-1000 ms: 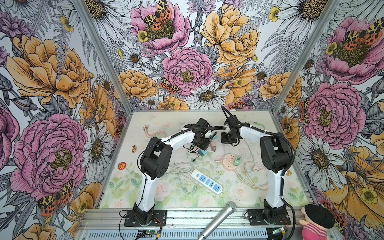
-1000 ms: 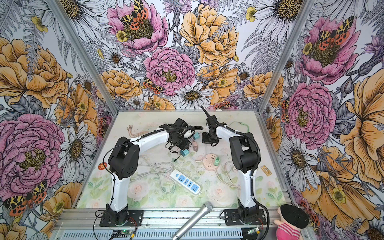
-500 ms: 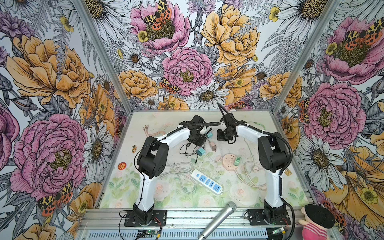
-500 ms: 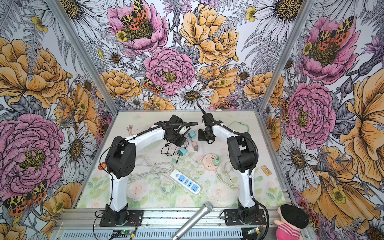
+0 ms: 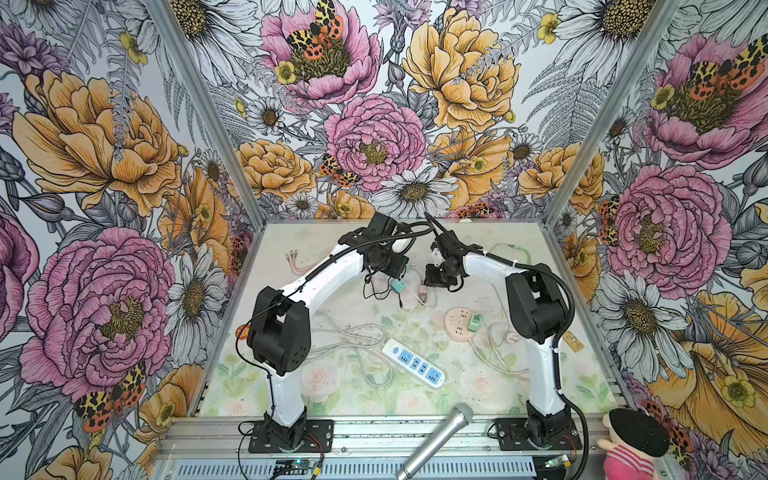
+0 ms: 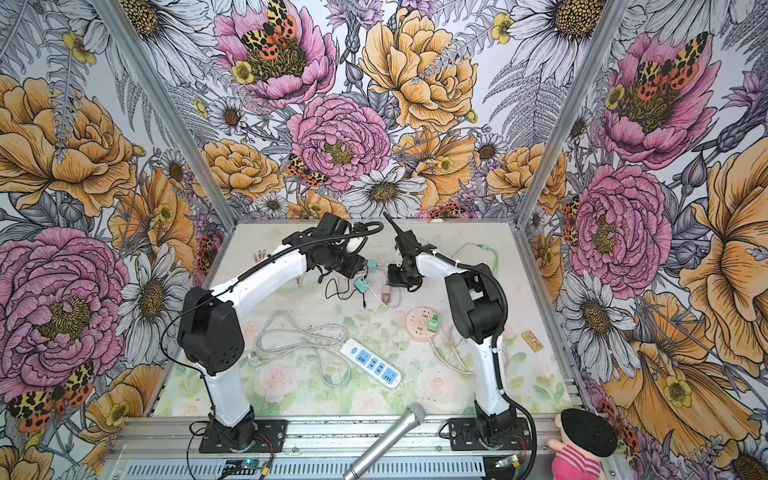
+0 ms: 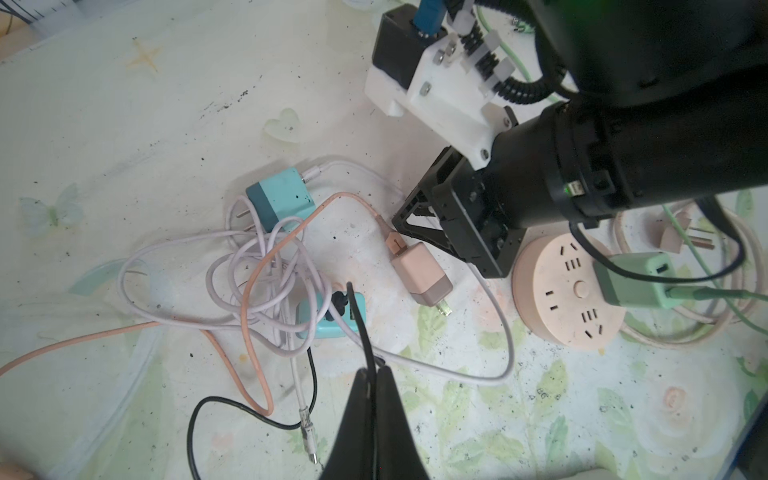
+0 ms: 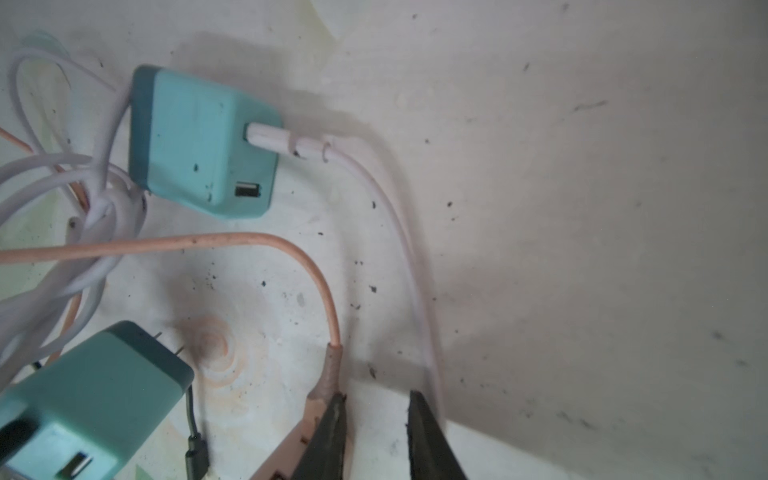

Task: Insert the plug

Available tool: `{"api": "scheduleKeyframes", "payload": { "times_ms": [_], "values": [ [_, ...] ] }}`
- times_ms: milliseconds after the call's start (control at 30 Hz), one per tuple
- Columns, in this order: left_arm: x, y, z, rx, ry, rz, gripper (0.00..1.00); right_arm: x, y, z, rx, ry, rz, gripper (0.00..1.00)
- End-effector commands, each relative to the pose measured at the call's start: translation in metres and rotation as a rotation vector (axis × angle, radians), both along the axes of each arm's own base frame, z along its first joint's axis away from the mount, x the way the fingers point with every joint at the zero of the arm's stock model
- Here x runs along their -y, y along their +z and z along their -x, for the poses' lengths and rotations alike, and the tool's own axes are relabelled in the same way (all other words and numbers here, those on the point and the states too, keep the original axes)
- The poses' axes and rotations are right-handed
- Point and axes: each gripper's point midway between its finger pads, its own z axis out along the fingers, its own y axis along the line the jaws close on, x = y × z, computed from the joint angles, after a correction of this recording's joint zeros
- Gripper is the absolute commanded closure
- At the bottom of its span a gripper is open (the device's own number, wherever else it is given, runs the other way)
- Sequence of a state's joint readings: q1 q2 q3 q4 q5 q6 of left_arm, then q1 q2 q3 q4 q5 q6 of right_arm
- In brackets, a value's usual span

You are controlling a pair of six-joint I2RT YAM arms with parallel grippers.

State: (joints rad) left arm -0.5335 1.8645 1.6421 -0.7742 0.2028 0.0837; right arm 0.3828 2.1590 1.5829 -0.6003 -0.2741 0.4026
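Note:
My left gripper (image 7: 372,372) is shut on a thin black cable (image 7: 360,332) that runs up to a teal charger (image 7: 328,316) on the mat. Whether the cable's end sits in that charger I cannot tell. A pink charger (image 7: 422,276) with a pink cable lies beside it. My right gripper (image 8: 376,399) hangs open just above the mat with nothing between its fingers. The pink cable's plug (image 8: 328,382) lies against one finger. A second teal charger (image 8: 199,145) holds a white cable. In both top views the two grippers (image 5: 390,266) (image 5: 436,278) face each other at the back.
A round pink socket (image 7: 569,291) carries a green charger (image 7: 636,278). A white power strip (image 5: 415,365) with blue outlets lies mid-table among grey cord loops. White and pink cables (image 7: 266,270) tangle around the chargers. A microphone (image 5: 440,440) rests at the front rail.
My left gripper has shut on the black cable and drawn back a little to the left. My right gripper has opened and shifted left toward the pink charger.

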Motion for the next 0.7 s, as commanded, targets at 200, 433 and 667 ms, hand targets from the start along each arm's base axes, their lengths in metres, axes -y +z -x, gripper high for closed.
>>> {"api": "scheduleKeyframes", "payload": {
  "times_ms": [200, 433, 667],
  "values": [
    [0.001, 0.041, 0.004, 0.074, 0.002, 0.153, 1.0, 0.023, 0.03, 0.001, 0.07, -0.035, 0.019, 0.66],
    [0.01, 0.058, 0.008, 0.103, -0.021, 0.286, 1.0, 0.024, 0.064, 0.01, 0.15, 0.006, 0.017, 0.62],
    [0.011, 0.08, 0.005, 0.14, -0.014, 0.362, 1.0, 0.011, 0.107, 0.023, 0.32, 0.15, -0.001, 0.59]
  ]
}}
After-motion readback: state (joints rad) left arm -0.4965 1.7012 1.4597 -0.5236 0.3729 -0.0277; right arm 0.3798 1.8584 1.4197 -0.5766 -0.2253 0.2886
